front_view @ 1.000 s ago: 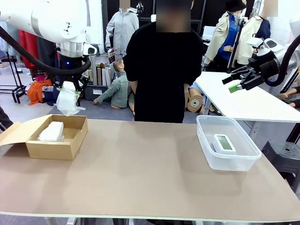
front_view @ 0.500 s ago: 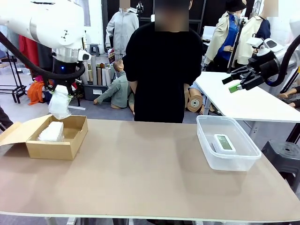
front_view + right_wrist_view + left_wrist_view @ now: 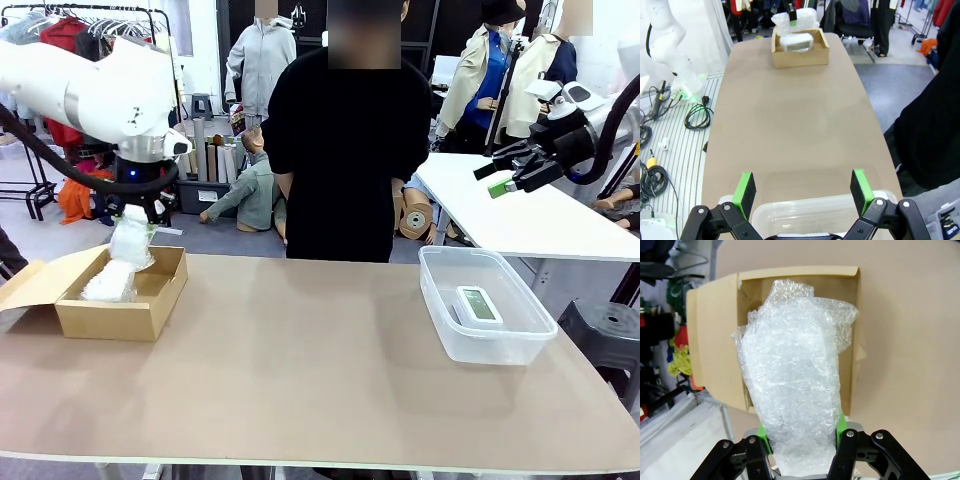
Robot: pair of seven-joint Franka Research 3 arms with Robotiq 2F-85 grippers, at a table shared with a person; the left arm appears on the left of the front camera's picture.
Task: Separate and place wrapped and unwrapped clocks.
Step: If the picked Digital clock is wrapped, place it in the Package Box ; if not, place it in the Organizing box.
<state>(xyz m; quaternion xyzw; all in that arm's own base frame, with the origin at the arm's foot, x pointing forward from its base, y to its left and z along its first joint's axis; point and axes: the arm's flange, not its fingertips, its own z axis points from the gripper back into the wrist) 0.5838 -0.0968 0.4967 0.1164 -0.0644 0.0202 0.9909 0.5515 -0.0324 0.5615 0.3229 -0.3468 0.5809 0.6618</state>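
Observation:
My left gripper (image 3: 134,212) is shut on a wrapped clock (image 3: 131,242), a white bubble-wrap lump hanging just over the back of the open cardboard box (image 3: 150,305). A second wrapped clock (image 3: 108,283) lies inside that box. In the left wrist view the held wrapped clock (image 3: 795,375) covers most of the box (image 3: 720,340) below my left gripper (image 3: 801,427). The unwrapped clock (image 3: 480,305), white with a grey screen, lies in the clear tub (image 3: 436,290). My right gripper (image 3: 505,180) hovers open, high at the right; in its wrist view the right gripper (image 3: 803,191) is above the tub (image 3: 815,207).
A person in black (image 3: 345,150) stands at the far edge, hands out of sight. The box's flap (image 3: 35,282) is folded out to the left. A white table (image 3: 530,220) stands behind on the right. The brown tabletop (image 3: 300,360) lies bare between box and tub.
My left gripper has come down and slightly left with the wrapped clock, from well above the box to just over its back edge. The right arm has not moved.

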